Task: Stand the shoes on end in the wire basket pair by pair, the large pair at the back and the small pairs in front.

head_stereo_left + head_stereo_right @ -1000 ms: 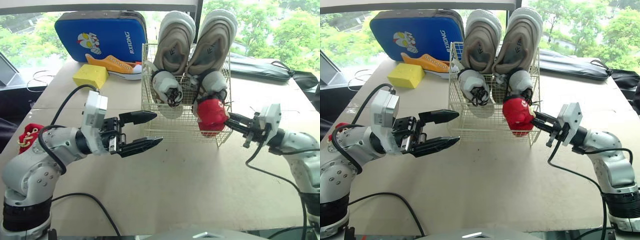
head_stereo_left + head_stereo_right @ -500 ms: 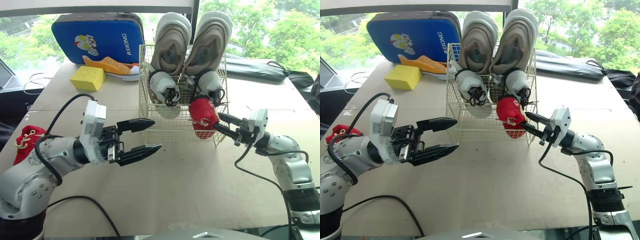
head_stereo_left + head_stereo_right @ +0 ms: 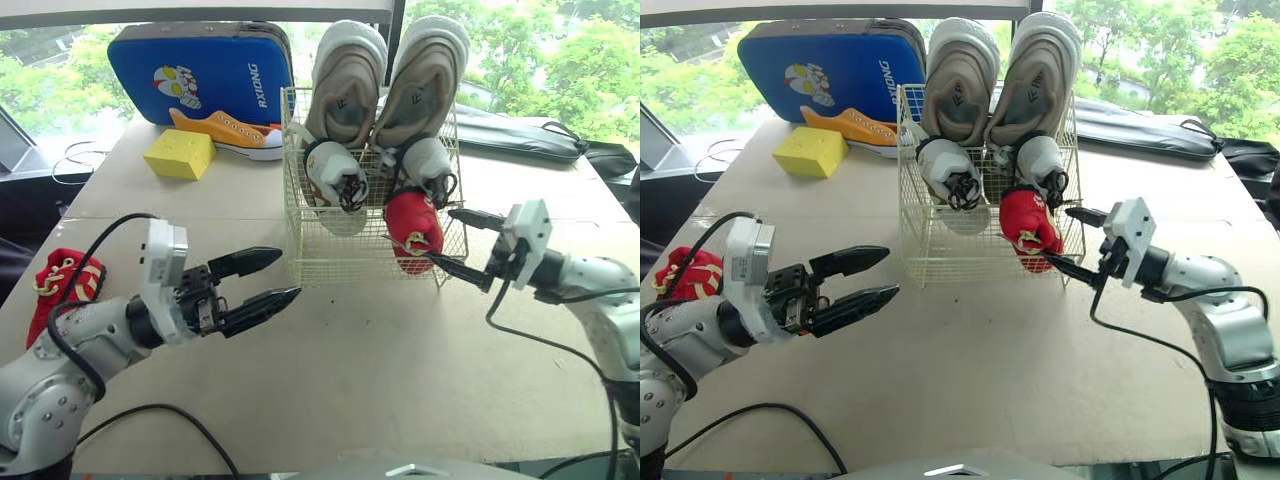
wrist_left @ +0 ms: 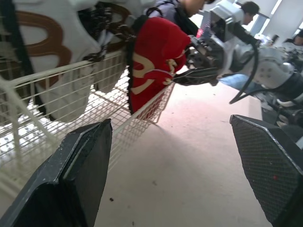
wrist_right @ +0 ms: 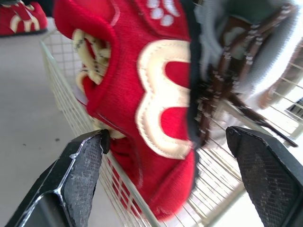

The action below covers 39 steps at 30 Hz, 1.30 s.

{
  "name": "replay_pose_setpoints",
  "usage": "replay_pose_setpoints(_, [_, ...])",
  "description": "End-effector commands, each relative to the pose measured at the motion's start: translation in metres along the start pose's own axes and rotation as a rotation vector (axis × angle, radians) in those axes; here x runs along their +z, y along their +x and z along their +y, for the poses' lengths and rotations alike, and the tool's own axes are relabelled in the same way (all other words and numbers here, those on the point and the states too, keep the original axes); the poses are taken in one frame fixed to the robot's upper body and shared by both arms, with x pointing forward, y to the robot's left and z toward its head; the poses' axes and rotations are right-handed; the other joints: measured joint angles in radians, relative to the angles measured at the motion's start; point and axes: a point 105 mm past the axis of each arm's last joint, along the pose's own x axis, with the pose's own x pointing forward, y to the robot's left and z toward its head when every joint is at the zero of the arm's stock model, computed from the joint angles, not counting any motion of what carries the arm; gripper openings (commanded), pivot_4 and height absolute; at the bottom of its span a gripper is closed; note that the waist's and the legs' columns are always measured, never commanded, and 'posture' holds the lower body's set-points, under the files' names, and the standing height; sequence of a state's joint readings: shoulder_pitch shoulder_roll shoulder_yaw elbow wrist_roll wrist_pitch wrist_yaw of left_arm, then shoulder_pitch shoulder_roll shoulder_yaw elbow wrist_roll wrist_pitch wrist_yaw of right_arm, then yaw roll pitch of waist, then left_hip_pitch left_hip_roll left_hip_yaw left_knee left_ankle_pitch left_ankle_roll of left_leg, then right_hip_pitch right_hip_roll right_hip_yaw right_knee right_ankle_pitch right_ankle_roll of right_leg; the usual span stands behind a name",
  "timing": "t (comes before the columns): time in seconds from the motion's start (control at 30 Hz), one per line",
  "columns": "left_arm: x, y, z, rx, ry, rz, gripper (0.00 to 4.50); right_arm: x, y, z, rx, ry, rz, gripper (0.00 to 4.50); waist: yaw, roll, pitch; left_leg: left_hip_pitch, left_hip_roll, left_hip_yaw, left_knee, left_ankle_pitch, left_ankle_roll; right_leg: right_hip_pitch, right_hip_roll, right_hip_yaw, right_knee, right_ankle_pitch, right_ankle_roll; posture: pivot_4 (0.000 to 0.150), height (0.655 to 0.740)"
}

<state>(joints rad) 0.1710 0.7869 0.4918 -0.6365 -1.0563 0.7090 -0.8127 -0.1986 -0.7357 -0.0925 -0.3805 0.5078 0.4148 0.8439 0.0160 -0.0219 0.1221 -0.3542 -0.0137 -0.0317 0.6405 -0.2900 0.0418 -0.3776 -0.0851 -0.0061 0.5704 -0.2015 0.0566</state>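
The wire basket (image 3: 340, 258) holds two large beige shoes (image 3: 345, 75) standing on end at the back. Two small white shoes (image 3: 336, 180) stand in front of them. A small red shoe (image 3: 413, 228) stands in the front right corner, seen close up in the right wrist view (image 5: 156, 109). My right gripper (image 3: 444, 236) is open, its jaws wide on either side of that shoe's right edge. My left gripper (image 3: 288, 273) is open and empty, well above the table off the basket's front left corner. A second red shoe (image 3: 62, 285) lies at the table's left edge.
An orange shoe (image 3: 225, 130) lies behind the basket to the left, against a blue case (image 3: 200, 65). A yellow sponge (image 3: 180, 153) sits beside it. A black bag (image 3: 525, 132) lies at the back right. Bare tabletop (image 3: 380, 350) spreads in front of the basket.
My right gripper has opened and let go of the red shoe, which now stands in the basket. My left arm has drawn back toward the left, still open.
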Motion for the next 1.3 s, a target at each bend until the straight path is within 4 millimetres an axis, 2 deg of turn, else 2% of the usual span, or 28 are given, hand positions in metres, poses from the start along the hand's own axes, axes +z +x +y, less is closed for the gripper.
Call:
replay_pose_setpoints(0.03, [0.009, -0.012, 0.009, 0.115, 0.044, -0.029, 4.39, 0.013, -0.012, -0.005, -0.041, -0.073, 0.033, 4.06, -0.001, 0.000, 0.000, 0.000, 0.000, 0.000, 0.000, 0.000, 0.000, 0.000, 0.000, 0.000, 0.000, 0.000, 0.000, 0.150, 0.7400])
replay_pose_setpoints(0.1, [0.006, -0.025, 0.024, 0.241, 0.017, -0.035, 4.39, 0.021, -0.024, -0.006, -0.020, -0.054, 0.030, 4.06, -0.001, 0.000, 0.000, -0.001, 0.000, 0.000, 0.000, 0.000, 0.000, 0.000, -0.001, 0.000, 0.000, 0.000, 0.000, 0.150, 0.7400])
replay_pose_setpoints(0.13, [0.006, -0.033, 0.033, 0.308, 0.016, -0.037, 4.39, 0.029, -0.029, -0.009, -0.026, -0.072, 0.016, 4.29, -0.001, 0.001, 0.000, -0.001, 0.000, 0.000, 0.000, 0.000, 0.000, 0.000, -0.002, 0.000, 0.000, 0.000, 0.000, 0.150, 0.7400])
replay_pose_setpoints(0.23, [0.006, -0.058, 0.052, 0.444, -0.047, -0.057, 4.39, 0.060, -0.029, 0.007, 0.084, -0.097, -0.068, 4.29, -0.002, 0.000, 0.001, -0.001, 0.000, -0.001, 0.000, 0.000, 0.000, 0.000, -0.002, -0.001, 0.000, 0.000, 0.000, 0.150, 0.7400])
replay_pose_setpoints(0.3, [0.009, -0.079, 0.072, 0.597, -0.030, -0.081, 4.39, 0.083, -0.020, 0.020, 0.172, -0.097, -0.163, 4.29, -0.005, -0.001, 0.001, 0.000, 0.001, -0.001, 0.000, 0.000, 0.000, 0.000, -0.001, -0.005, 0.000, 0.000, 0.001, 0.150, 0.7400])
replay_pose_setpoints(0.37, [0.013, -0.111, 0.087, 0.756, 0.009, -0.105, 4.39, 0.107, -0.007, 0.042, 0.328, -0.121, -0.253, 4.29, -0.011, -0.001, 0.001, 0.000, 0.002, -0.001, -0.001, 0.000, 0.000, 0.000, -0.002, -0.006, 0.000, 0.000, 0.001, 0.150, 0.7400])
replay_pose_setpoints(0.47, [0.012, -0.144, 0.088, 0.883, 0.027, -0.094, 4.39, 0.122, 0.006, 0.060, 0.474, -0.167, -0.304, 4.29, -0.015, -0.005, 0.001, 0.003, 0.002, -0.002, -0.004, 0.000, 0.000, -0.001, -0.005, -0.009, 0.000, 0.000, 0.001, 0.150, 0.7400])
replay_pose_setpoints(0.67, [0.003, -0.186, 0.067, 1.053, 0.048, 0.006, 4.39, 0.121, 0.017, 0.068, 0.568, -0.199, -0.297, 4.29, 0.000, -0.006, 0.001, 0.000, -0.001, -0.002, -0.005, -0.004, -0.005, -0.001, -0.009, -0.011, -0.005, 0.000, 0.000, 0.150, 0.7400])
replay_pose_setpoints(0.8, [-0.016, -0.224, 0.071, 1.224, 0.018, 0.106, 4.39, 0.108, 0.020, 0.075, 0.605, -0.180, -0.275, 4.29, 0.003, -0.005, 0.001, -0.001, -0.001, -0.003, -0.005, -0.004, -0.005, -0.001, -0.010, -0.013, -0.007, 0.000, 0.000, 0.150, 0.7400])
replay_pose_setpoints(0.97, [-0.033, -0.228, 0.084, 1.190, -0.016, 0.160, 4.39, 0.098, 0.021, 0.075, 0.599, -0.165, -0.242, 4.29, 0.000, -0.006, 0.001, 0.000, 0.000, -0.003, -0.005, -0.004, -0.005, -0.002, -0.015, -0.022, -0.002, 0.000, 0.001, 0.150, 0.7400])
replay_pose_setpoints(1.07, [-0.046, -0.237, 0.103, 1.219, 0.012, 0.237, 4.45, 0.091, 0.018, 0.073, 0.577, -0.154, -0.195, 4.42, 0.001, -0.005, 0.001, 0.000, 0.000, -0.003, -0.004, -0.004, -0.006, -0.003, -0.019, -0.030, 0.000, 0.000, 0.001, 0.150, 0.7400])
replay_pose_setpoints(1.17, [-0.051, -0.247, 0.117, 1.260, 0.046, 0.273, 4.45, 0.090, 0.015, 0.072, 0.566, -0.145, -0.187, 4.42, -0.001, -0.005, 0.001, 0.000, 0.000, -0.003, -0.005, -0.004, -0.006, -0.003, -0.020, -0.036, 0.001, 0.000, 0.001, 0.150, 0.7400])
replay_pose_setpoints(1.3, [-0.062, -0.252, 0.124, 1.242, 0.012, 0.304, 4.45, 0.091, 0.012, 0.072, 0.555, -0.140, -0.185, 4.42, -0.007, -0.005, 0.001, 0.000, 0.000, -0.002, -0.005, -0.004, -0.006, -0.004, -0.020, -0.036, 0.000, 0.000, 0.001, 0.150, 0.7400])
